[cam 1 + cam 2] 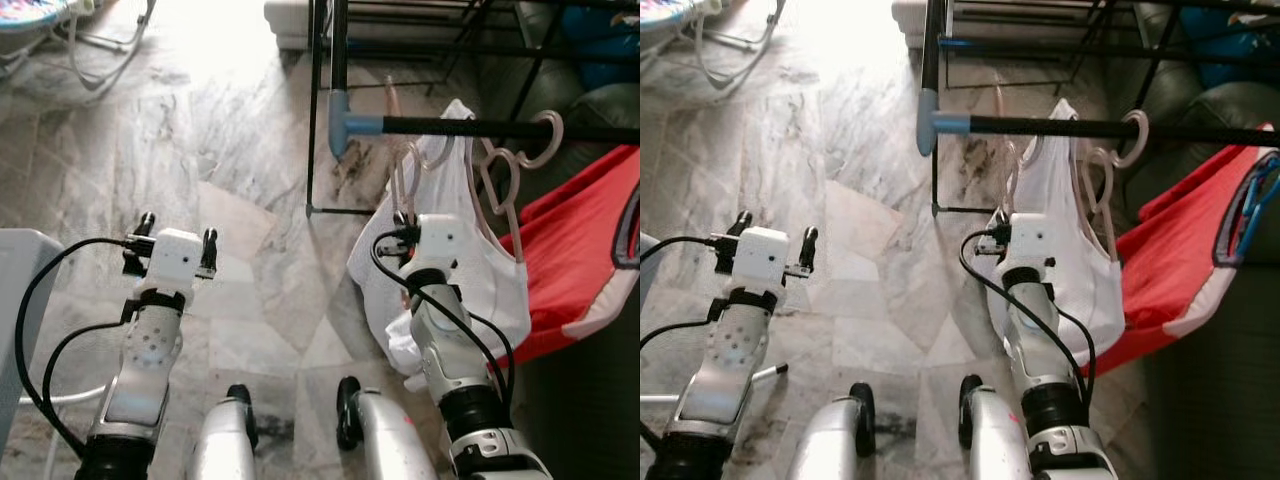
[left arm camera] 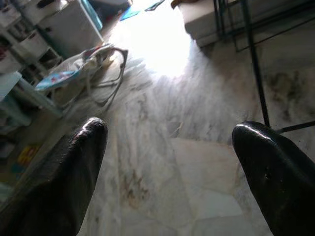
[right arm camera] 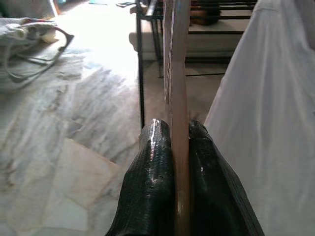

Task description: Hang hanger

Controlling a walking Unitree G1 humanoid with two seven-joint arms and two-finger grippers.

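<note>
My right gripper (image 1: pixel 405 212) is shut on a thin pinkish hanger (image 3: pixel 177 93), pinching its bar between both fingers (image 3: pixel 152 167). That hanger (image 1: pixel 402 175) stands just below the black rail (image 1: pixel 480 125) of a clothes rack, and its upper end rises past the rail. A white garment (image 1: pixel 470 270) hangs beside and behind the gripper. A second pinkish hanger (image 1: pixel 503 180) has its hook (image 1: pixel 546 135) over the rail. My left gripper (image 1: pixel 178 232) is open over the marble floor with nothing between its fingers (image 2: pixel 74 167).
The rack's black frame and blue corner joint (image 1: pixel 345 125) stand ahead on the right. Red fabric (image 1: pixel 580 260) hangs in front of dark furniture at the right. A baby bouncer (image 1: pixel 60 30) sits far left, and a grey object (image 1: pixel 20 300) stands by my left arm.
</note>
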